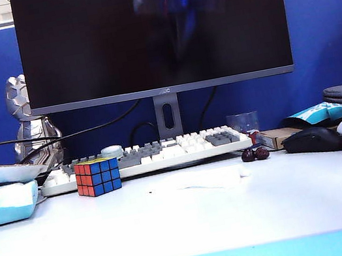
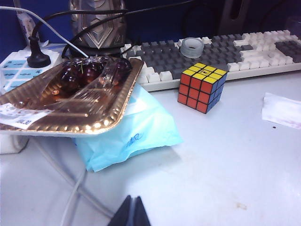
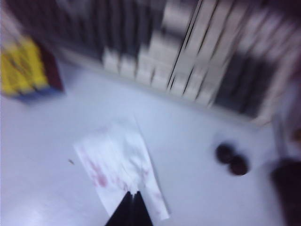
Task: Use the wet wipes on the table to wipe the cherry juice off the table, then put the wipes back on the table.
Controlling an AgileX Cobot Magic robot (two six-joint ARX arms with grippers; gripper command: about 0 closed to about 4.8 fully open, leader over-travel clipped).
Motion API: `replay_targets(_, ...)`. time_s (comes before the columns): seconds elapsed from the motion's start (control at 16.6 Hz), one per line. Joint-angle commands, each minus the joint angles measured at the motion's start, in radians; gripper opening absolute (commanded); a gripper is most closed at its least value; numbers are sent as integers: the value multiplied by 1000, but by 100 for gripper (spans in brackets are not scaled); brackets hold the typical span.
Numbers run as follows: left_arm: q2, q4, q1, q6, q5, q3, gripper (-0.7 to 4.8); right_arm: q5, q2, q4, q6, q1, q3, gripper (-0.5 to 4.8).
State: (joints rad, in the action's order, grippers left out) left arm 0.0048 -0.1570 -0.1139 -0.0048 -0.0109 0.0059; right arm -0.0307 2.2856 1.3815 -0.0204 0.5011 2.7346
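The right end effector [image 3: 130,209] has its fingers pressed together on nothing and is high above the near corner of the wet wipes [image 3: 121,168] — a pink-stained sheet lying flat on the counter [image 3: 188,155], apparently let go. Beyond the sheet sit two dark cherries [image 3: 232,160] to one side and the keyboard [image 3: 188,61] farther off. The left end effector [image 2: 133,213], also closed and empty, is parked low over the counter, well away from the puzzle cube [image 2: 202,86] and the blue tissue pack [image 2: 127,129]. A tiny dark speck of cherry juice [image 2: 273,127] shows beside the sheet — so the wiping looks largely done, and little seems left beyond withdrawing.
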Motion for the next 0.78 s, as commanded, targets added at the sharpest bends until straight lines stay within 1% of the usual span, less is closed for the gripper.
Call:
replay_targets(0.06, -3, -11, 2, -3, -4, -1, -2, -24, -155, -4, 1, 1, 29, -1)
replay_targets(0.12, -3, -11, 2, -4, -4, -1, -2, -23, -208, -4, 2, 1, 29, -1)
replay_targets(0.24, -3, -11, 2, -3, -4, -1, -2, -23, -397, -4, 2, 1, 29, -1)
replay_targets(0.42, -3, -11, 2, -3, -4, -1, -2, -23, -621, -4, 2, 0, 29, -1)
replay_targets(0.66, -3, -11, 2, -3, -4, -1, -2, -23, -857, -4, 2, 0, 29, -1)
replay_targets(0.78, -3, -11, 2, -4, -4, -1, -2, -23, -1027, -3, 1, 0, 29, -1)
